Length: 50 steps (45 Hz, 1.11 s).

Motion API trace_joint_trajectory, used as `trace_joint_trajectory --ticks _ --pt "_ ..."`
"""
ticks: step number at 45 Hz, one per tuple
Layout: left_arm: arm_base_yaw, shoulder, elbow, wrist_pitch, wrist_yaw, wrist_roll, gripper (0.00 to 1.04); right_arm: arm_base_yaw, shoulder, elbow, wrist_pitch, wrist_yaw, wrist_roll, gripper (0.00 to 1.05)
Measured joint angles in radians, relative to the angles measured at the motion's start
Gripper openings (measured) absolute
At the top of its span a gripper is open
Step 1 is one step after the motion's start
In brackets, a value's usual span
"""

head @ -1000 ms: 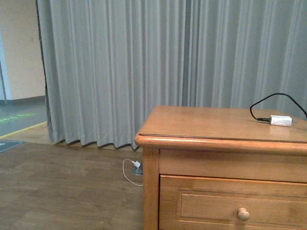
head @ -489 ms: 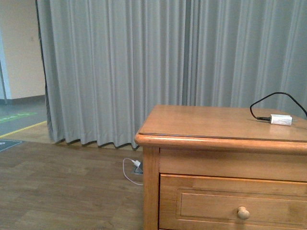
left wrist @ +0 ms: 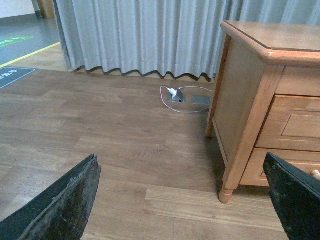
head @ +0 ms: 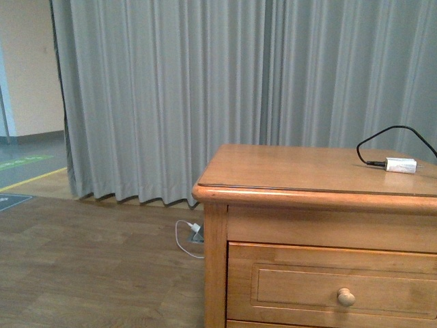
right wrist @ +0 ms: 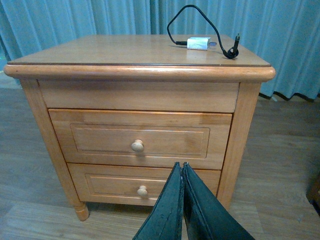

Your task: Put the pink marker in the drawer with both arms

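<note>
The pink marker is in none of the views. The wooden cabinet (head: pixel 307 171) has a shut upper drawer (head: pixel 300 287) with a round knob (head: pixel 346 296). In the right wrist view this drawer (right wrist: pixel 100 137) sits above a second shut drawer (right wrist: pixel 110 182). My right gripper (right wrist: pixel 181 166) is shut and empty, in front of the cabinet, low by the lower drawer. My left gripper (left wrist: pixel 180 160) is open and empty over the wood floor, to the left of the cabinet (left wrist: pixel 245 90). Neither arm shows in the front view.
A small white charger (head: pixel 400 165) with a black cable lies on the cabinet top, also in the right wrist view (right wrist: pixel 199 43). A floor socket with a white plug (left wrist: pixel 176 95) sits by the grey curtain (head: pixel 171 96). Wood floor (head: pixel 89 266) lies left of the cabinet.
The front view has shifted a little: the cabinet and charger sit slightly higher in the picture. Nothing on the cabinet has moved, and the drawer stays shut.
</note>
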Motion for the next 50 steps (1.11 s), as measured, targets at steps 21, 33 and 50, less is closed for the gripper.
trace_joint_trajectory --ticks 21,33,50 --pt "0.000 0.000 0.000 0.000 0.000 0.000 0.99 0.000 -0.183 0.001 -0.189 0.000 0.000 0.01" --pt "0.000 0.000 0.000 0.000 0.000 0.000 0.99 0.000 -0.183 0.001 -0.190 0.000 -0.002 0.13" --pt "0.000 0.000 0.000 0.000 0.000 0.000 0.99 0.000 -0.183 0.001 -0.190 0.000 -0.001 0.92"
